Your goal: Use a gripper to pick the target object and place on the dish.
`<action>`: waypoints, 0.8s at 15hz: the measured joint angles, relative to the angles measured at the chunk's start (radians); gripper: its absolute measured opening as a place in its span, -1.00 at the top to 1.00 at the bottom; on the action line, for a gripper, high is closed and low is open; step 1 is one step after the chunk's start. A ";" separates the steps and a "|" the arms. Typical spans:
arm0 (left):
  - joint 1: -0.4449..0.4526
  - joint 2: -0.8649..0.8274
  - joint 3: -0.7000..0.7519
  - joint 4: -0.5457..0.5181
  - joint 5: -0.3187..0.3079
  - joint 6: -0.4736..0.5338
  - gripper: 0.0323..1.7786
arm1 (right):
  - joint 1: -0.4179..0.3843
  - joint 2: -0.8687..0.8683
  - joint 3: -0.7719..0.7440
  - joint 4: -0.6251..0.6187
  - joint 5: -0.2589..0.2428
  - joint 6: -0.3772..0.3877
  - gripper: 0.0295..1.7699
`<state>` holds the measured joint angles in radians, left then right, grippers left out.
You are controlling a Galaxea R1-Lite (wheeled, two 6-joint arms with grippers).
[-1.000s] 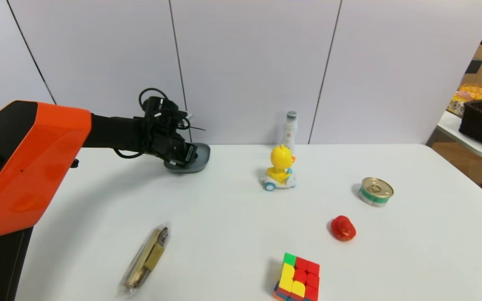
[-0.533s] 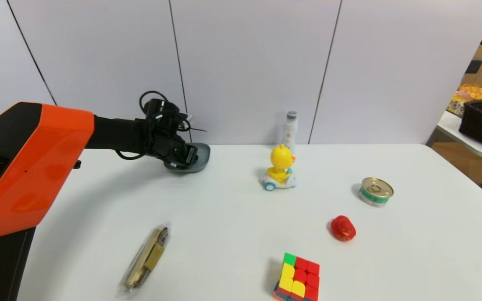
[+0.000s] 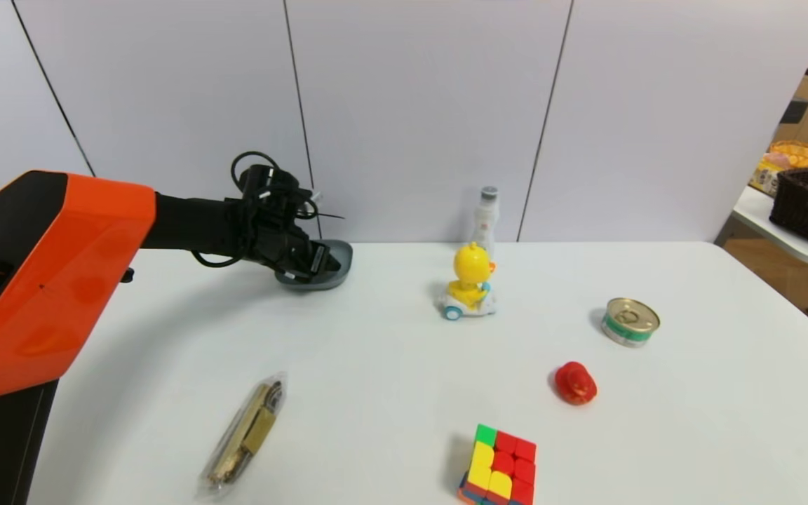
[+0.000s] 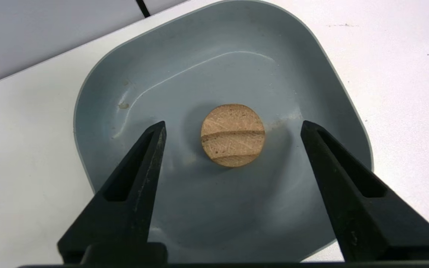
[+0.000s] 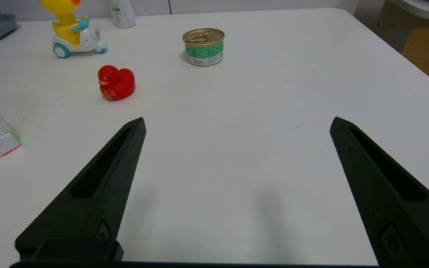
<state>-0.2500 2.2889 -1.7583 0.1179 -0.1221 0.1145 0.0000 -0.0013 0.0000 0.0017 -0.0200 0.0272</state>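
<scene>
Knob [image 4: 233, 135] lies on the dish [image 4: 214, 208] between the left claw's [image 4: 233, 128] spread fingers, touching neither.

The white table [image 3: 390, 365] bears the dish [image 3: 339, 261] at far left, the wrapped item [image 3: 246, 438] near left, the cube [image 3: 501, 466] near centre, the red duck [image 3: 575, 384] and can [image 3: 630, 322] to the right, and the yellow duck [image 3: 472, 284] before the bottle [image 3: 486, 219].

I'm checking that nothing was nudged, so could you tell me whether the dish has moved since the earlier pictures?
No, the dish has not moved; it sits the same against the wall seam.
</scene>
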 joint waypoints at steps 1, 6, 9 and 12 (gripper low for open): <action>0.000 -0.002 0.000 0.000 0.000 0.000 -0.53 | 0.000 0.000 0.000 0.000 0.000 0.000 -0.93; 0.014 -0.037 -0.005 -0.020 0.002 0.000 -0.71 | 0.000 0.000 0.000 0.000 0.001 0.000 -0.93; 0.027 -0.076 -0.006 -0.063 0.004 -0.003 -0.78 | 0.000 0.000 0.000 0.000 0.000 0.000 -0.93; 0.035 -0.133 -0.003 -0.104 0.004 -0.018 -0.82 | 0.000 0.000 0.000 0.000 0.000 0.000 -0.93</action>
<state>-0.2149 2.1562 -1.7611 0.0138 -0.1177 0.0962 0.0000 -0.0013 0.0000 0.0017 -0.0196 0.0274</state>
